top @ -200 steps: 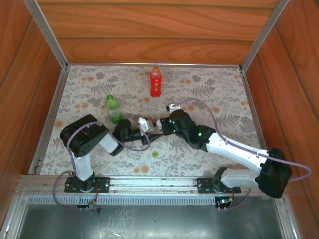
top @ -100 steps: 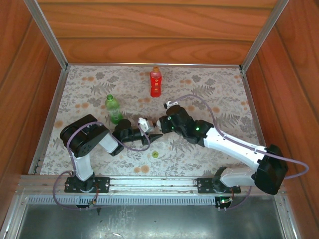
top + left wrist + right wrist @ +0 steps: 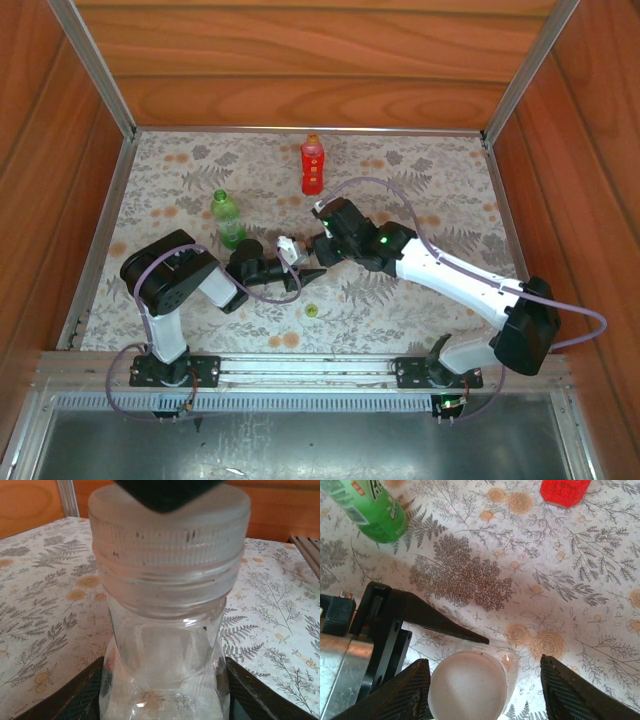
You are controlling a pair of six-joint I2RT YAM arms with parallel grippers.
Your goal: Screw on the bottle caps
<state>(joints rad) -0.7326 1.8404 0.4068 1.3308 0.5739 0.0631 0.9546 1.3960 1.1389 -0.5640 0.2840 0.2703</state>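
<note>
Nearest the arms' bases, a yellow-green cap (image 3: 312, 310) lies alone on the flowered tablecloth (image 3: 420, 180). It is on the near side of the clear bottle (image 3: 165, 650) and apart from it. The clear bottle stands upright about the middle of the cloth. Our left gripper (image 3: 165, 685) is clamped on its lower body, one finger on each side. A white cap (image 3: 170, 525) sits on the bottle's threaded neck; we cannot tell how far it is screwed down. Our right gripper (image 3: 483, 662) hangs just above that cap with its jaws spread wide, a finger to either side and a gap showing between the cap and one finger. Beyond the clear bottle and to its left stands the green bottle (image 3: 227, 218). Farther off, almost straight beyond the clear bottle, stands the red bottle (image 3: 312, 170), with an orange cap (image 3: 313, 139) on top.
</note>
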